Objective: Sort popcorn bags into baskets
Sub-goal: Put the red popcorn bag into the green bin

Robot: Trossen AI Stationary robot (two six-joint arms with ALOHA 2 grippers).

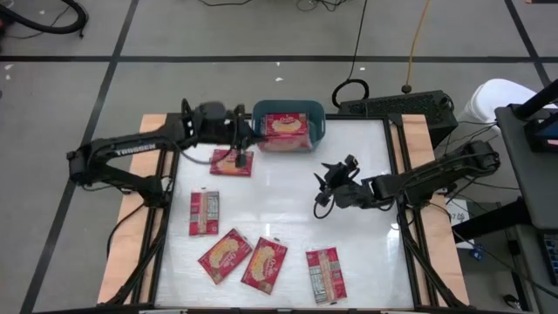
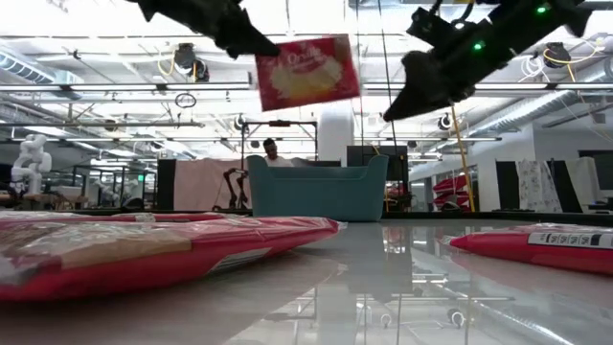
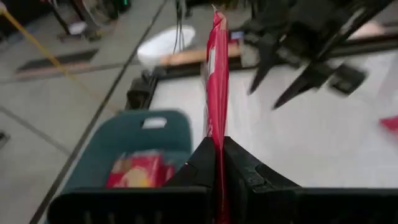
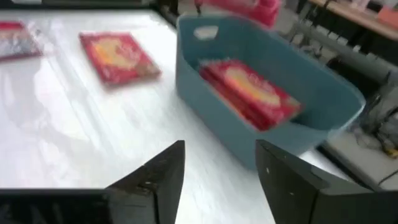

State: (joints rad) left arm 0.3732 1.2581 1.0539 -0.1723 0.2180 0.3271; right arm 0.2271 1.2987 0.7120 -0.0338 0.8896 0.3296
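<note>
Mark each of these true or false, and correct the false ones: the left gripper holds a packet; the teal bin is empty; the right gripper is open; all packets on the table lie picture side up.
1. The left gripper is shut on a flat red popcorn packet. True.
2. The teal-blue plastic bin is empty. False: red packets with a yellow picture lie inside.
3. The right gripper is open and holds nothing. True.
4. Every packet on the white table lies picture side up. False: one near the left edge shows its grey-white panel.
</note>
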